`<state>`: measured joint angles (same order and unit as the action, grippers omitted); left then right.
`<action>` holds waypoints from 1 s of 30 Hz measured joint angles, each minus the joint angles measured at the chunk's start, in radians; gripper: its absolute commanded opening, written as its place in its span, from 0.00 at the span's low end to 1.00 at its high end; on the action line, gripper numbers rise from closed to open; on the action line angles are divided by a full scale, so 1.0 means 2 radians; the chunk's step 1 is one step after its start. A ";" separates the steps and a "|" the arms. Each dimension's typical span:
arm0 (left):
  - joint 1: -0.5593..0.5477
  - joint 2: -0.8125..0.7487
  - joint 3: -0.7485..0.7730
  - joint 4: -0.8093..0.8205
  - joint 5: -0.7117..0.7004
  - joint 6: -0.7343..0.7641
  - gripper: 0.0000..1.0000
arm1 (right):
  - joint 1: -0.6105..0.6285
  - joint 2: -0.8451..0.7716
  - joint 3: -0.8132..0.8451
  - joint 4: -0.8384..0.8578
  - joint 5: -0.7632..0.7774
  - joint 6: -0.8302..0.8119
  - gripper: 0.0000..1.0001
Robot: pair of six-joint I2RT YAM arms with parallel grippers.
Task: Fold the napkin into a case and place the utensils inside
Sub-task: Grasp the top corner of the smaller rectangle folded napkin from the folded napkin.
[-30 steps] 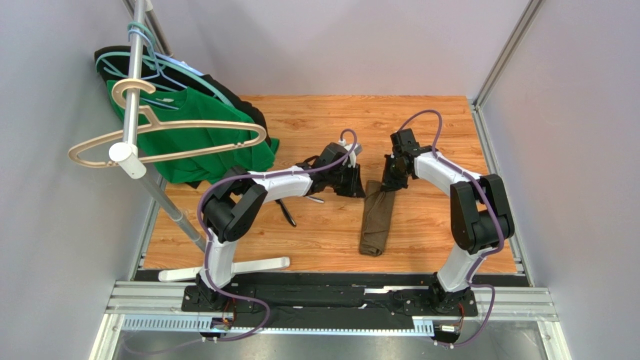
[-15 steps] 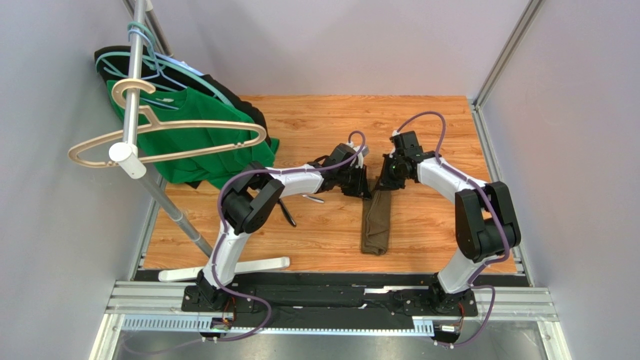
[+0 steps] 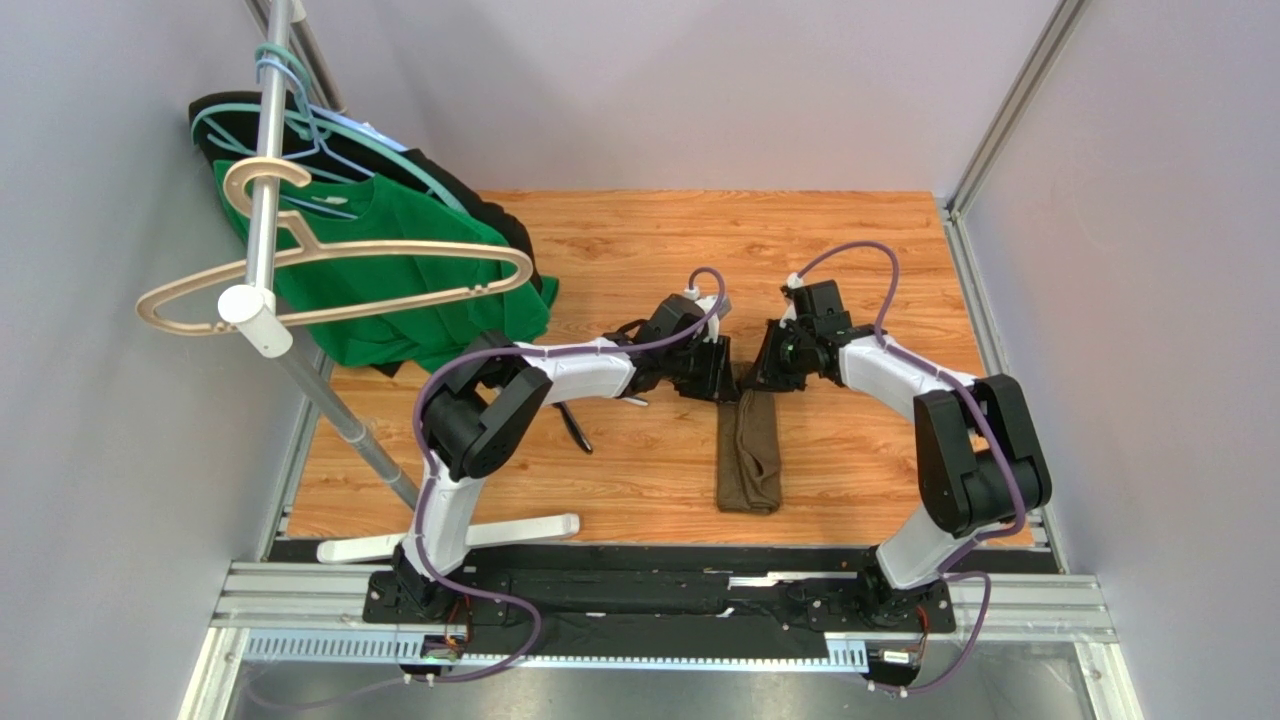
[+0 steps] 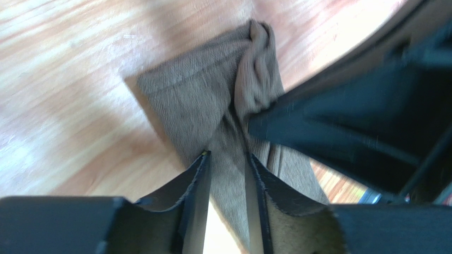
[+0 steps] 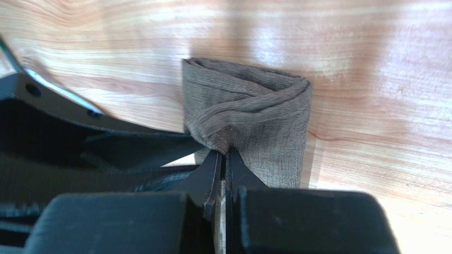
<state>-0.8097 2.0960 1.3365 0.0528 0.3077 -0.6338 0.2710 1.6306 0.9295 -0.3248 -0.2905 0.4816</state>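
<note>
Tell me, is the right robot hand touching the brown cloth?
Touching. The right wrist view shows the right gripper pinched shut on a bunched fold of the cloth.

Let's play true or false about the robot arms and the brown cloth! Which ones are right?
The right gripper pinches the napkin. True.
The napkin lies spread wide and flat. False: it is folded into a narrow strip.
The utensils are tucked inside the napkin. False: a dark-handled utensil lies on the table, left of it.
A green shirt hangs at the left. True.
The left gripper is far from the napkin. False: its fingers straddle the cloth.
</note>
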 measured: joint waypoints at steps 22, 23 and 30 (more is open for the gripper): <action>-0.029 -0.005 0.072 -0.079 -0.116 0.182 0.42 | -0.020 -0.010 0.000 0.004 -0.039 0.009 0.00; -0.031 0.002 0.080 -0.083 -0.119 0.184 0.42 | -0.020 -0.010 0.000 0.004 -0.040 0.010 0.00; -0.036 0.026 0.092 -0.099 -0.140 0.190 0.37 | -0.020 -0.010 0.000 0.004 -0.049 0.011 0.00</action>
<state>-0.8822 2.1479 1.5196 -0.1455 0.0277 -0.2543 0.2302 1.6104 0.9295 -0.3168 -0.3882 0.5037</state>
